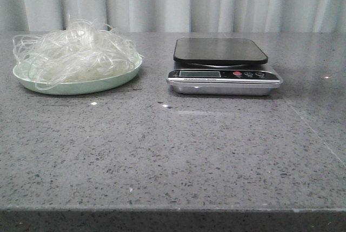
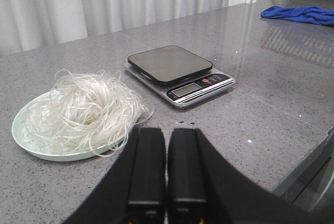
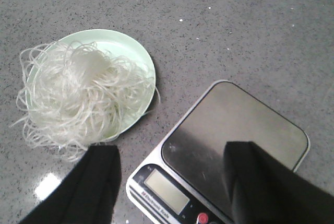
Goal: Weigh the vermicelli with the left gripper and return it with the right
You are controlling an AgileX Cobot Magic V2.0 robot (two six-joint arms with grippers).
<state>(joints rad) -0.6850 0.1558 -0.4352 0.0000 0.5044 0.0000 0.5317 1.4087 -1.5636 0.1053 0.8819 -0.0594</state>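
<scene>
The vermicelli (image 1: 73, 51) is a loose whitish tangle heaped on a pale green plate (image 1: 81, 85) at the left of the table. It also shows in the left wrist view (image 2: 86, 110) and the right wrist view (image 3: 78, 96). A kitchen scale (image 1: 221, 65) with a bare black platform stands to the plate's right; it also shows in both wrist views (image 2: 175, 70) (image 3: 229, 145). My left gripper (image 2: 167, 135) is shut and empty, back from the plate's near edge. My right gripper (image 3: 172, 156) is open and empty, high above the scale. Neither gripper shows in the front view.
A blue cloth (image 2: 300, 14) lies far off on the right of the grey stone table (image 1: 173, 151). White curtains hang behind the table. The table's front edge (image 1: 173, 209) runs across the bottom of the front view.
</scene>
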